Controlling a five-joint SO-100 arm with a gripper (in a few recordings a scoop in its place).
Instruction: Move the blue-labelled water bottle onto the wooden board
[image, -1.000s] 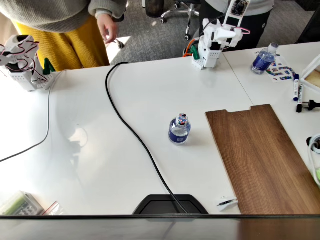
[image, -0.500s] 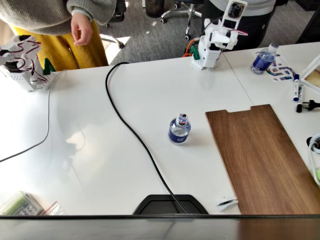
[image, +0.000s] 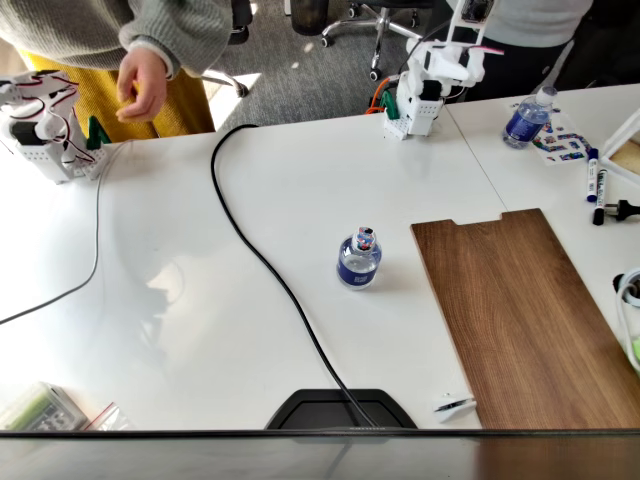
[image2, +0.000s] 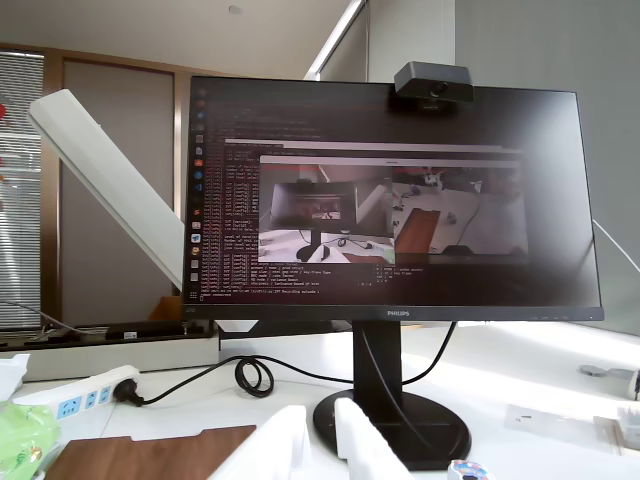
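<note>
The blue-labelled water bottle (image: 359, 260) stands upright on the white table, its pale cap showing blue and red. The cap (image2: 468, 470) peeks in at the wrist view's bottom edge. To the bottle's right in the fixed view lies the dark wooden board (image: 520, 315), notch at its far edge; its corner (image2: 150, 455) shows low left in the wrist view. My white arm (image: 432, 85) stands at the table's far edge, raised high and well away from the bottle. My gripper (image2: 320, 440) points level toward a monitor, fingers close together with nothing between them.
A second blue-labelled bottle with a pale cap (image: 525, 118) stands at the far right beside markers (image: 595, 180). A black cable (image: 255, 250) curves across the table to the monitor base (image: 340, 408). A person's hand (image: 140, 85) hangs at the far left.
The arm's upper part has lifted, and the gripper now runs off the picture's top. The person's hand has moved left. Bottle and board have not moved.
</note>
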